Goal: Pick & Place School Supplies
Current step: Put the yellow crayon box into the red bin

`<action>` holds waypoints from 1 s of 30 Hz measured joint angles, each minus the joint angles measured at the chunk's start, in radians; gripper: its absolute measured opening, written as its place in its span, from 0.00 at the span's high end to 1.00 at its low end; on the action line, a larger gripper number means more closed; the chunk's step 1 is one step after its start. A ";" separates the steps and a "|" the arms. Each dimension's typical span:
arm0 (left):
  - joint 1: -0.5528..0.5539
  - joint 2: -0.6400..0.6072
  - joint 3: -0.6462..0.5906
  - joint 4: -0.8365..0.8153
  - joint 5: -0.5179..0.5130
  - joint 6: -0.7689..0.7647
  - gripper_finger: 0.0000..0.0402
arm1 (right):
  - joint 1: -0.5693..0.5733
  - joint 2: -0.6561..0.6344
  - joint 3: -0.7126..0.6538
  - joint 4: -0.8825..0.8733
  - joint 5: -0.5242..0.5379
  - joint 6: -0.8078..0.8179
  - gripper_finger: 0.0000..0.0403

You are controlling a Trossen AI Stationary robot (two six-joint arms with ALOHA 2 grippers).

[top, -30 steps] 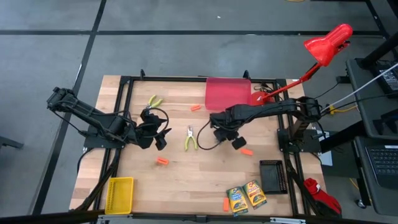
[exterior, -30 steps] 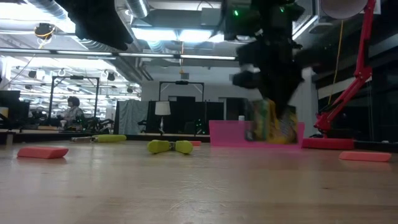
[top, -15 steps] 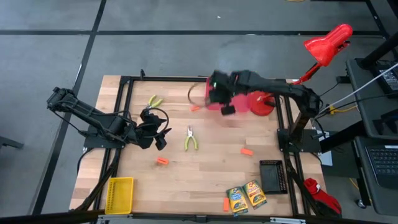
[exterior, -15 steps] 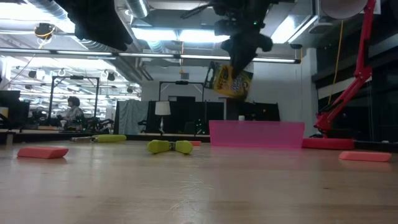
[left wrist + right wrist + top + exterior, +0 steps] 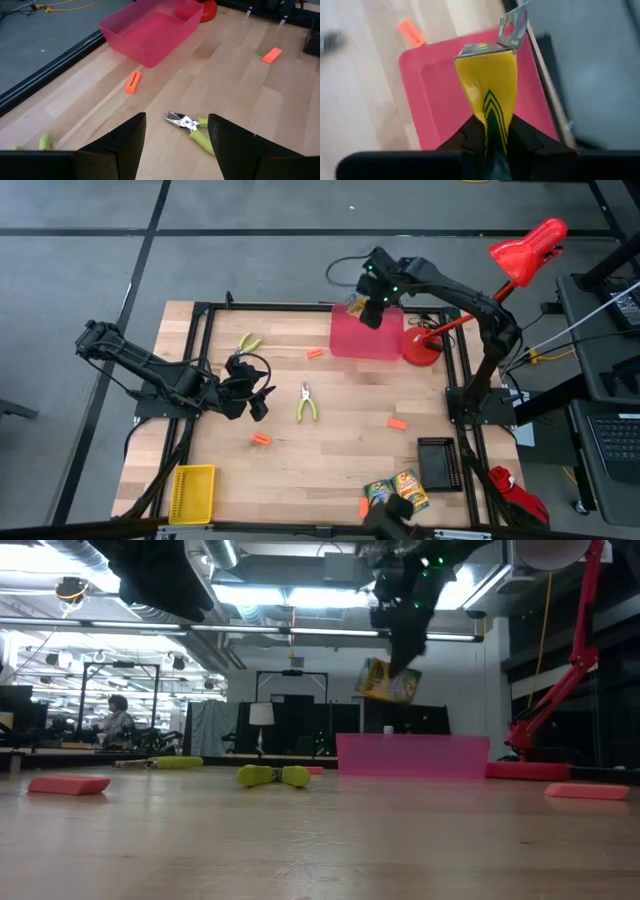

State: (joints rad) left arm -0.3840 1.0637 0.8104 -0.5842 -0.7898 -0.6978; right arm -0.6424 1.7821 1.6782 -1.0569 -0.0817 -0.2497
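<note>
Since a moment ago the right pincer (image 5: pixel 372 308) has carried its crayon box (image 5: pixel 389 681) from the near edge of the red bin (image 5: pixel 366 335) to above the bin's far side, and it pinches the box, held tilted in the air, directly over the bin's pink floor. Left pincer (image 5: pixel 175 131) hangs with fingers spread well above the table (image 5: pixel 330 455), pliers (image 5: pixel 189 124) lying just ahead of it; two more crayon boxes (image 5: pixel 398 492) lie far from both pincers at the table's near edge.

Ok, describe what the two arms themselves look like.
Both arms are dark, jointed metal. The right arm shows small green lights near its wrist and a black cable looping beside it. The left arm has a black cable curling above its hand. Each hand ends in two dark fingers.
</note>
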 joint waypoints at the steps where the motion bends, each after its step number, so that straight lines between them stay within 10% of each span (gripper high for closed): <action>1: 0.000 0.000 0.000 0.000 0.000 -0.004 0.47 | -0.017 0.000 -0.008 -0.009 -0.013 0.056 0.85; 17: 0.000 0.000 0.000 0.000 0.064 -0.005 0.47 | -0.068 0.001 -0.150 -0.028 -0.002 0.771 0.85; 30: -0.036 0.000 0.000 0.001 0.075 0.004 0.47 | -0.035 0.001 -0.241 0.020 -0.010 0.793 0.59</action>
State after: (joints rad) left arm -0.4202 1.0637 0.8105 -0.5831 -0.7147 -0.6941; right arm -0.6777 1.7828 1.4368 -1.0366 -0.0921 0.5433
